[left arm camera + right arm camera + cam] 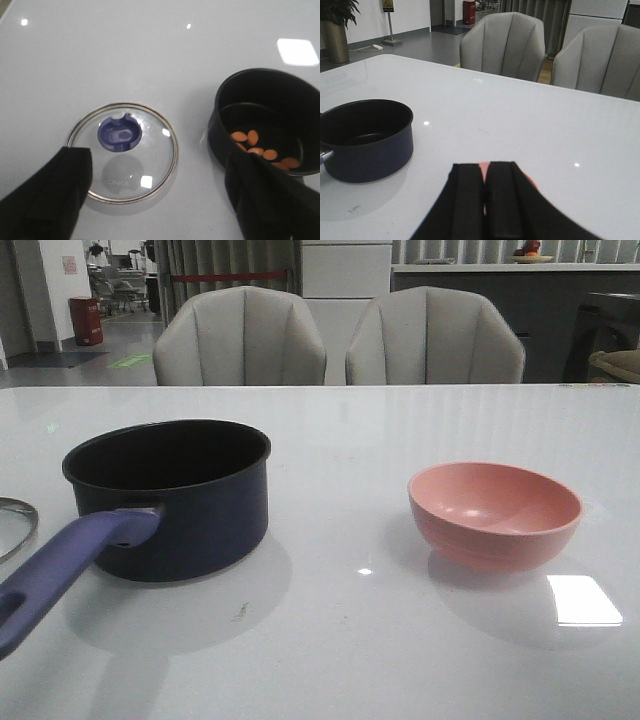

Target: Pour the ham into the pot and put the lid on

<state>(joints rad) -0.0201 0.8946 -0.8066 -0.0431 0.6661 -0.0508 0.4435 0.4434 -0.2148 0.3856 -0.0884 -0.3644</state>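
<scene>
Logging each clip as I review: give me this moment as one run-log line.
ham: in pot | pink bowl: empty | lid: on table, off pot | left gripper: open above lid | right gripper: shut

- In the front view the lid (pixel 14 525) is cut off by the picture's left edge; only an arc of its rim shows.
- The end of the pot (pixel 170 495) handle runs out past the same edge.
- From the front, the pot's wall hides the ham (pixel 260 149).
- In the right wrist view the pressed-together fingers (pixel 470 200) cover nearly all of the bowl (pixel 482 170).
- The left gripper's fingers (pixel 47 195) rise from the bottom edge of the left wrist view, tips in sight.
</scene>
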